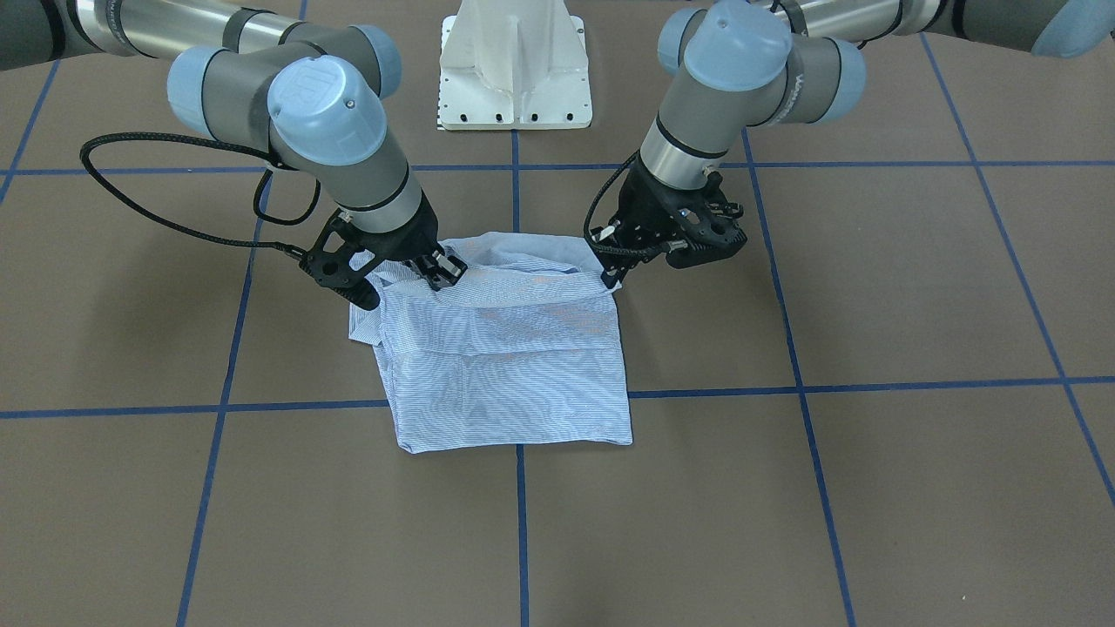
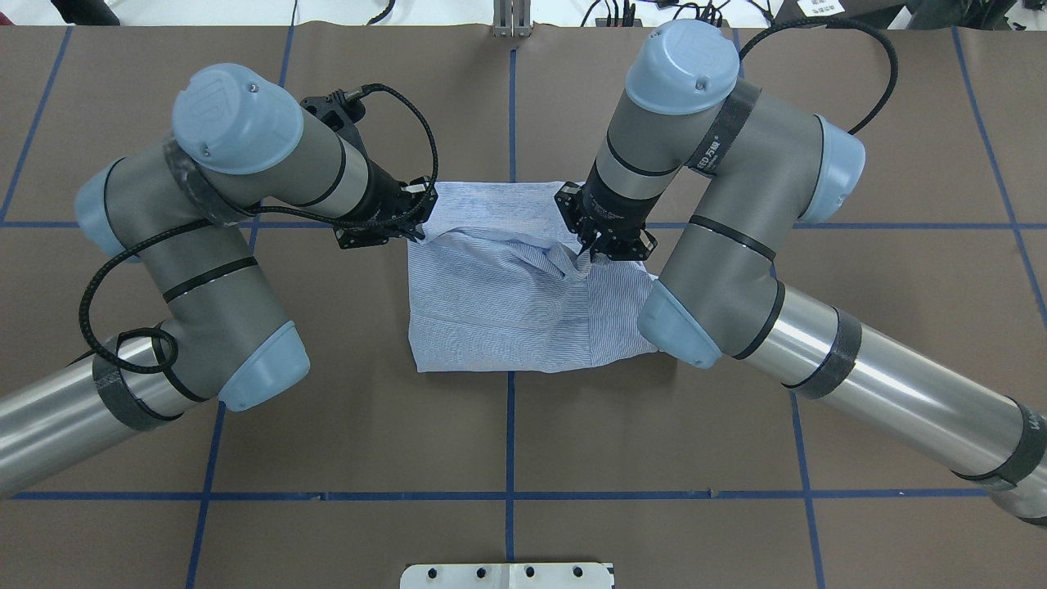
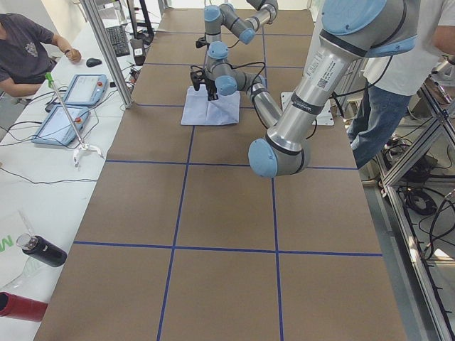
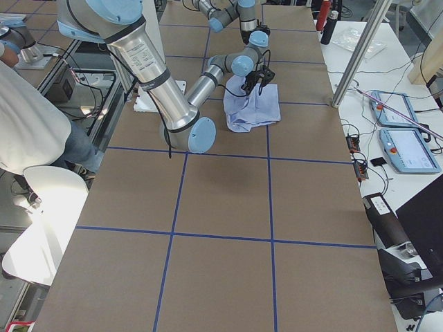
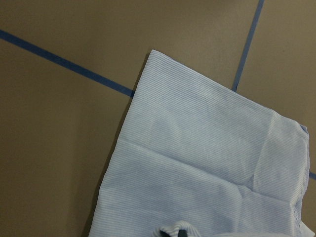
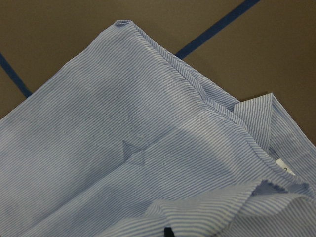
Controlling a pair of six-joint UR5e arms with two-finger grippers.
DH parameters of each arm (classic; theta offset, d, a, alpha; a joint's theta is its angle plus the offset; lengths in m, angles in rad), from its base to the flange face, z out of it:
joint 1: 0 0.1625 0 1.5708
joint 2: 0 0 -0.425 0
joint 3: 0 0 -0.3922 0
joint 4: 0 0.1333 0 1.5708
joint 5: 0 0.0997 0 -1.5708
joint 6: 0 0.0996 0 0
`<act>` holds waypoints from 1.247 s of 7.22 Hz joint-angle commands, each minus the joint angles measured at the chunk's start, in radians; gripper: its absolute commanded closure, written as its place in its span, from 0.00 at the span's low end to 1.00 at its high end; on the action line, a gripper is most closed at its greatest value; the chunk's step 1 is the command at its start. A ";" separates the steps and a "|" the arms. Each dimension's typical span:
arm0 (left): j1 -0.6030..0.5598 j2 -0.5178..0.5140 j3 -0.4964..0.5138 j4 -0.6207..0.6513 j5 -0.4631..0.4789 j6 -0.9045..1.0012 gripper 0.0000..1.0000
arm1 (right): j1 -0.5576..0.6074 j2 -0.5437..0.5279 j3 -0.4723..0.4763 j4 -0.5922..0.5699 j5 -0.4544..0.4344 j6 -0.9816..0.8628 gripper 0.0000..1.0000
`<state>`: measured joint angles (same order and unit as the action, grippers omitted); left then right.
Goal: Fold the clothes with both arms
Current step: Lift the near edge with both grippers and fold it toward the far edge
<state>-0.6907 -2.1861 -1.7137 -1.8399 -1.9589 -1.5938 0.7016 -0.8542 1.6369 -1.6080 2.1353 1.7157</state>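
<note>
Midway across the table (image 1: 871, 305), over crossing blue tape lines (image 1: 261, 407), I see the folded striped shirt (image 1: 514, 366) lying with its robot-side edge raised, my left hand (image 1: 610, 266) clenched on one corner and my right hand (image 1: 442, 272) clenched on a bunched fold.

The folded, finely striped shirt (image 2: 499, 319) lies roughly square on the brown table (image 2: 507, 425), over a crossing of blue tape lines (image 2: 509, 442). The left pincer (image 2: 419, 229) grips the shirt's far left corner, where the cloth lifts into a crease. The right pincer (image 2: 589, 252) pinches a raised ridge of fabric by the shirt's far right side. The right arm (image 2: 736, 245) overlaps the shirt's near right corner.
</note>
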 commanded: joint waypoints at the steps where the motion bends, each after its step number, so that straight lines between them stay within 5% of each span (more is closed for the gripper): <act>1: -0.010 -0.003 0.029 -0.022 0.000 0.001 1.00 | 0.006 0.010 -0.035 0.002 -0.003 -0.007 1.00; 5: -0.033 -0.055 0.143 -0.079 0.000 0.024 1.00 | 0.030 0.072 -0.199 0.121 -0.006 -0.019 1.00; 8: -0.033 -0.073 0.200 -0.124 0.002 0.020 1.00 | 0.030 0.072 -0.235 0.176 -0.006 -0.021 0.96; 9: -0.033 -0.073 0.200 -0.124 0.002 0.020 1.00 | 0.030 0.072 -0.253 0.224 -0.009 -0.021 0.01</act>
<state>-0.7236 -2.2581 -1.5197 -1.9589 -1.9579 -1.5735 0.7316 -0.7825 1.4070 -1.4359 2.1285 1.6951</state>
